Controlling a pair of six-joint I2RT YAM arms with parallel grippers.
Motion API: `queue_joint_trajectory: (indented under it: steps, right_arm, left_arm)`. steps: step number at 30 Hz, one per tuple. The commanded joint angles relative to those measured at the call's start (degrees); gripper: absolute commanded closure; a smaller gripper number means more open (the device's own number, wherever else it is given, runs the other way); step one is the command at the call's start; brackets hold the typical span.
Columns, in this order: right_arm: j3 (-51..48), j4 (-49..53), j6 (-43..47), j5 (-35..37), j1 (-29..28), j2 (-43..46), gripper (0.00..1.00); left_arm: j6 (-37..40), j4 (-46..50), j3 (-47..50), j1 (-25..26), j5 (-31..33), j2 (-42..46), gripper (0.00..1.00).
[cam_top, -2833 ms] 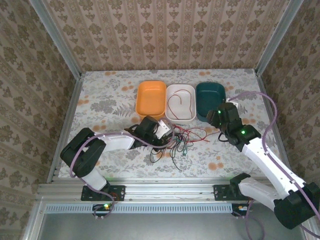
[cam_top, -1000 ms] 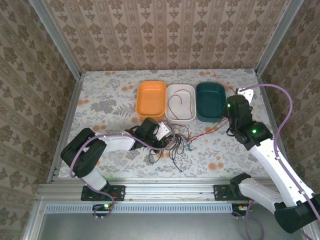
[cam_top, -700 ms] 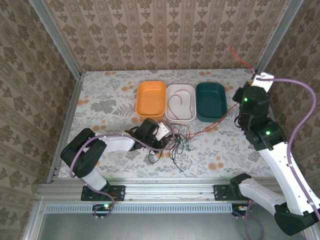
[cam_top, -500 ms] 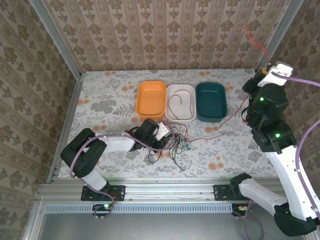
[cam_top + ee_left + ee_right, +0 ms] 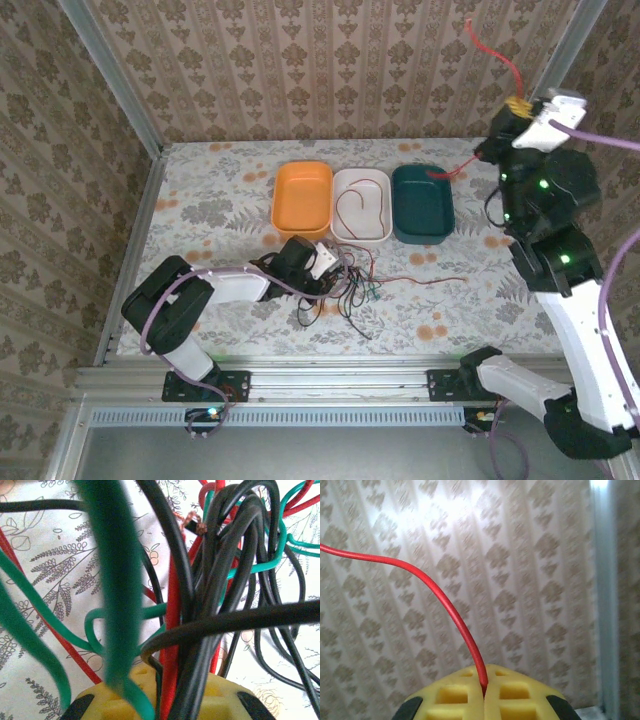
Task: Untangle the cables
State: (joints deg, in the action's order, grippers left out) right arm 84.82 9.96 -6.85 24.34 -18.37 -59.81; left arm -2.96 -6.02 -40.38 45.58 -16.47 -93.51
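Since half a second back, the right arm has swung higher and toward the back wall, lifting the red cable [image 5: 470,644] well above the dark green tray [image 5: 421,203]. The right jaws are fully closed, the cable pinched between their yellow pads [image 5: 450,697], with a short tail curving upward past them. A red strand [image 5: 425,282] now lies slack on the desk [image 5: 200,200] between the pile and the right arm; whether it is the trailing part of the same cable I cannot tell.

The rest of the cables [image 5: 345,290] sit in a knot on the desk in front of the white tray [image 5: 385,236]. The left jaws are low over that knot and almost closed, clamping a bundle of black, red and green strands.

These wires look light, thin and floppy, with smooth and probably slippery sleeves. They should slide past one another under a steady pull but snag where loops cross. A firm pinch near a free end seems best, while the other jaws hold the knot down. A sharp tug would likely drag the whole knot along.
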Motion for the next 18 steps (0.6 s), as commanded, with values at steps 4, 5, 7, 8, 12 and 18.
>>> queue_joint_trajectory:
  steps: [4,5,7,8,12,18]
  right_arm:
    - [1.7,0.3,-9.0,-9.8,-1.7,-13.9,1.0]
    - [2.9,0.2,-9.2,-9.9,-1.8,-16.3,1.0]
    - [4.7,-0.4,-8.8,-10.1,-1.8,-20.3,1.0]
    - [5.7,-0.4,-8.9,-10.5,-1.8,-22.9,1.0]
    - [5.9,0.3,-10.1,-11.7,-1.8,-29.2,1.0]
    - [0.9,4.6,-16.6,-13.3,-1.7,-37.2,1.0]
  left_arm:
    - [-3.8,1.5,-0.4,-0.9,-2.1,-1.0,1.0]
    - [-3.6,0.9,0.0,-0.6,-1.3,-0.4,1.0]
    - [-3.1,0.0,0.7,-0.1,-0.2,0.7,1.0]
    - [-3.1,-0.4,1.1,0.0,0.2,1.2,1.0]
    - [-4.1,-1.1,1.6,0.1,0.6,2.0,1.0]
    - [-4.7,-1.5,1.9,0.2,1.0,1.9,1.0]
